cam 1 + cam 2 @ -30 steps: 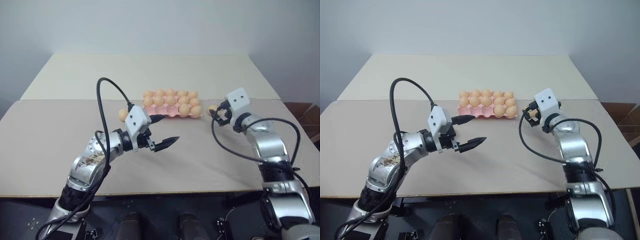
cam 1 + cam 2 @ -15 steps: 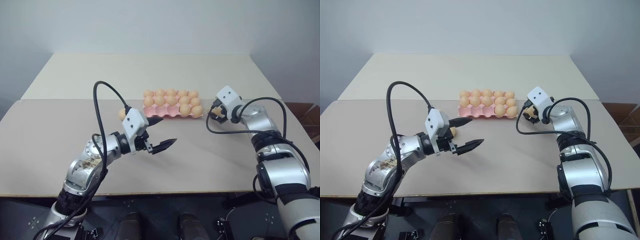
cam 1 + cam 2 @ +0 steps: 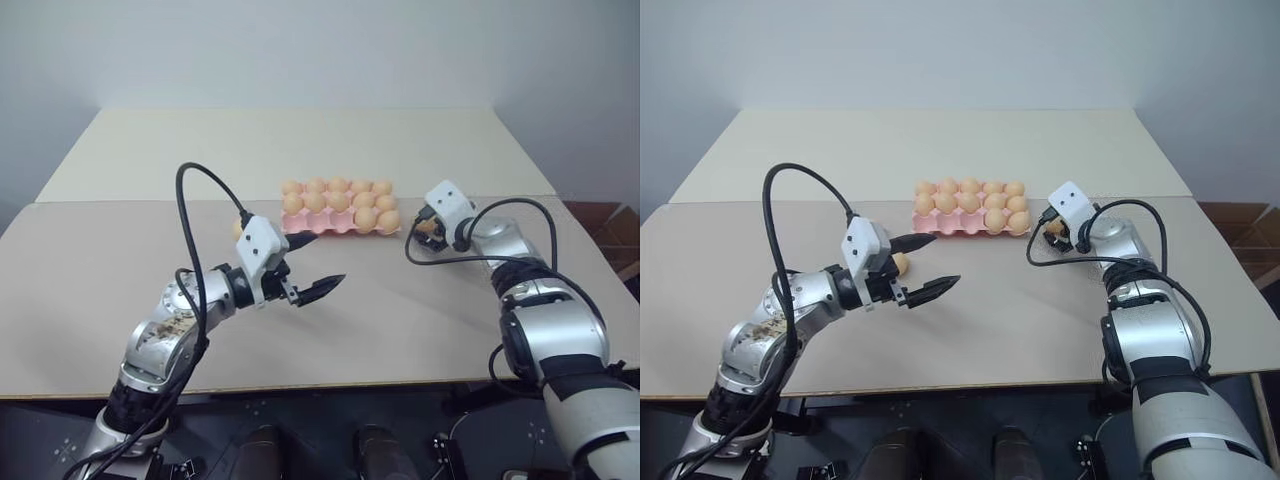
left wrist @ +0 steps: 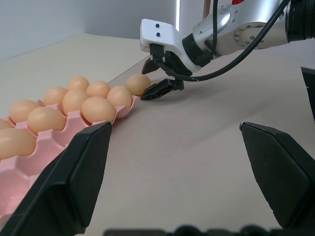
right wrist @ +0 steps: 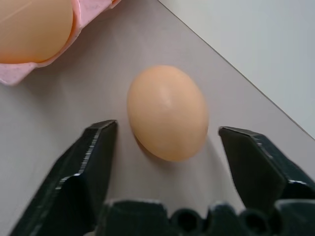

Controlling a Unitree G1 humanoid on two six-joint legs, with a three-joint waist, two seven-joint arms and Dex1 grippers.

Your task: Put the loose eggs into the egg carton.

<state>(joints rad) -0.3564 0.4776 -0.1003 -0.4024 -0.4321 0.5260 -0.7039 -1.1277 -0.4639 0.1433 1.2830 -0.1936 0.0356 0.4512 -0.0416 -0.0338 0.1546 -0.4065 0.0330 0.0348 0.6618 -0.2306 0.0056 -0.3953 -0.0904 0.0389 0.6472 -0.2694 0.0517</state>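
Pink egg carton [image 3: 965, 222] on a tan table [image 3: 1040, 310], one loose egg [image 5: 167, 112] bracketed by the right gripper [image 5: 167, 147].

The carton is seen at mid-table, most cells filled with eggs. Just off its right end the egg lies on the table between the right gripper's spread fingers, not yet touched. A second egg [image 3: 900, 264] lies beside the carton's left end, by the left gripper [image 3: 925, 267], which hangs wide open and empty. The egg is judged light, smooth, slippery and brittle; it is best pinched gently across its widest part. No brand, label or writing can be read.
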